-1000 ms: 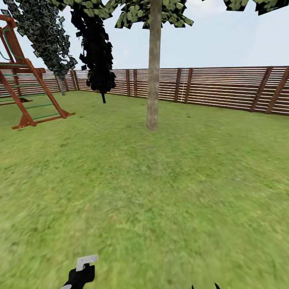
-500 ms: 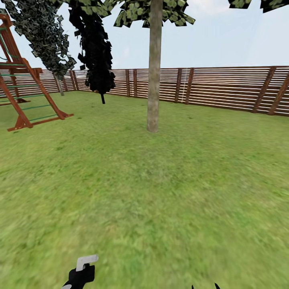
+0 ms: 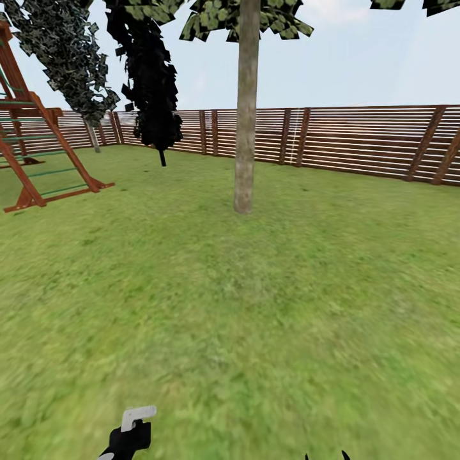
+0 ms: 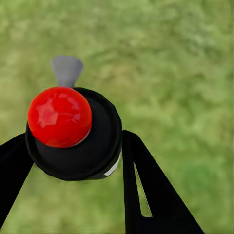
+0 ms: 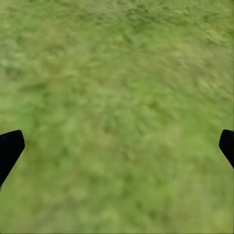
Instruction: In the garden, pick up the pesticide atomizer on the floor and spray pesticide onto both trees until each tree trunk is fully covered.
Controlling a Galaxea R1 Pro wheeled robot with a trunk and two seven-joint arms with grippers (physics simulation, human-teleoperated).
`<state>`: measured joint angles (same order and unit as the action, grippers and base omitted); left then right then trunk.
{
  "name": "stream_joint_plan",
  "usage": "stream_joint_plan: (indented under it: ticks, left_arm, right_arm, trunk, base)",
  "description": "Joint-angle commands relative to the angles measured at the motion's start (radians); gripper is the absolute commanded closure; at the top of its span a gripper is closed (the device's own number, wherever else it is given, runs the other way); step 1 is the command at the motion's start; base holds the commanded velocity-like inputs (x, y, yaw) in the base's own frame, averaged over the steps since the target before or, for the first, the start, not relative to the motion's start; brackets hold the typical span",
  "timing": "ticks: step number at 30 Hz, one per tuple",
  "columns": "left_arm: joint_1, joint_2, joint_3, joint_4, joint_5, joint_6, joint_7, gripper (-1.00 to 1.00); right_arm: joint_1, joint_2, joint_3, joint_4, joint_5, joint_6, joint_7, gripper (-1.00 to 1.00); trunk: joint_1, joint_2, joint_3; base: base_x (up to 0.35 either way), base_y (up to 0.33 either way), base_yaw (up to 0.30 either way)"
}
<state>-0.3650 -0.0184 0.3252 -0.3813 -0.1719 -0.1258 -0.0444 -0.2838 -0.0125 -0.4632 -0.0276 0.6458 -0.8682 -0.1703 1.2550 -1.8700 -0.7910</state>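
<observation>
The lawn [image 3: 255,306] is taking up most of the head view, a big stretch of green grass running out to a brown slatted wooden fence [image 3: 358,137] that's wrapping around the far side. A tall tree [image 3: 246,19] is standing pretty much dead ahead, well out from the robot, its straight pale tree trunk [image 3: 245,128] rising from the grass with ragged foliage up top. No white specks are showing on the bark from here. Off to the left a wooden climbing frame [image 3: 38,153] is sitting on the grass, with two darker, bushy trees [image 3: 150,83] hanging near the fence corner behind it.

Down at the bottom edge, the left gripper [image 4: 73,161] is pinching the pesticide atomizer [image 4: 78,136]: black fingers [image 4: 146,190] are pressing on either side of its dark round body, with a red knob and a grey nozzle showing. In the head view the atomizer [image 3: 131,431] is poking up over the grass. The right gripper [image 5: 117,146] is hanging over bare grass, fingers spread wide, holding nothing.
</observation>
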Motion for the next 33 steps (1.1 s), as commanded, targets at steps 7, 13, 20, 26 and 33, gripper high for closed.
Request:
stream_joint_plan:
  ticks: [7,13,20,26,33]
  left_arm:
    - [0.0,0.0,0.0,-0.001,0.0,0.0,0.0,1.0]
    - [0.0,-0.001,0.0,-0.001,0.0,-0.002,0.0,1.0]
    - [0.0,0.0,0.0,-0.001,0.0,-0.002,0.0,1.0]
    - [0.0,0.0,0.0,-0.001,0.0,-0.002,0.0,1.0]
    - [0.0,0.0,0.0,-0.001,0.0,-0.002,0.0,1.0]
  right_arm:
    - [0.0,0.0,0.0,0.0,0.0,0.0,0.0,-1.0]
    - [0.0,0.0,0.0,0.0,0.0,0.0,0.0,-1.0]
    - [0.0,0.0,0.0,0.0,0.0,0.0,0.0,-1.0]
    - [0.0,-0.001,0.0,0.0,0.0,0.0,0.0,-1.0]
    - [0.0,0.0,0.0,0.0,0.0,0.0,0.0,-1.0]
  trunk:
    - [0.0,0.0,0.0]
    - [0.0,0.0,0.0]
    - [0.0,0.0,0.0]
    - [0.0,0.0,0.0]
    - [0.0,0.0,0.0]
  base:
    - [0.338,0.0,0.0]
    - [0.338,0.0,0.0]
    - [0.338,0.0,0.0]
    - [0.338,0.0,0.0]
    - [0.338,0.0,0.0]
